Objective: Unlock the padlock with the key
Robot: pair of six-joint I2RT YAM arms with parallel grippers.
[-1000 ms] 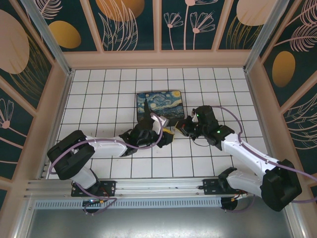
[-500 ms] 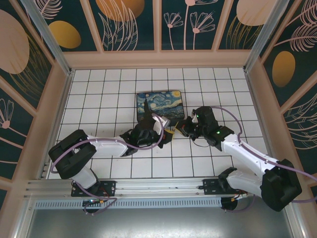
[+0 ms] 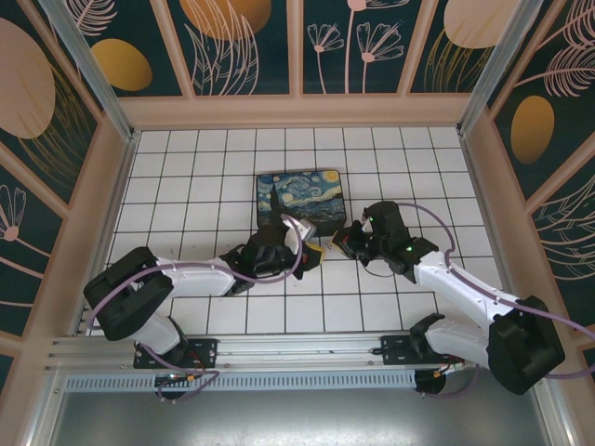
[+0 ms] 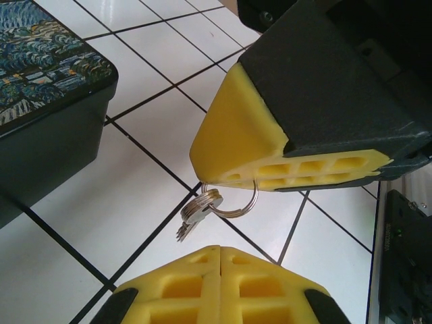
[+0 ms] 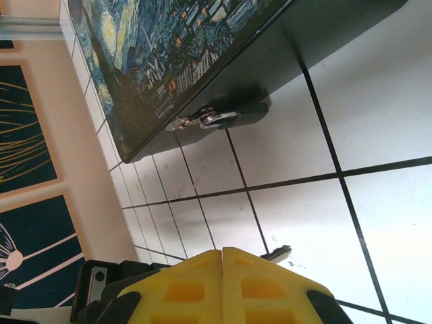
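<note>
From above, the left pincer (image 3: 314,251) has just snapped shut at 6 o'clock of the painted box (image 3: 299,197), nose to nose with the right pincer (image 3: 344,240). Its own wrist camera shows its pads meeting on nothing, while the key (image 4: 196,217) dangles by a ring (image 4: 237,202) from the right pincer's clamped fingers (image 4: 236,135), so the handover looks missed. The right wrist camera has the padlock (image 5: 210,119) at 12 o'clock, hanging on the box latch, apparently not yet opened.

This is looking like a robotics lab cell: aluminium rail (image 3: 297,348) running along the frame's bottom, leaf-patterned wall panels (image 3: 246,46) enclosing the white gridded floor (image 3: 186,167).
</note>
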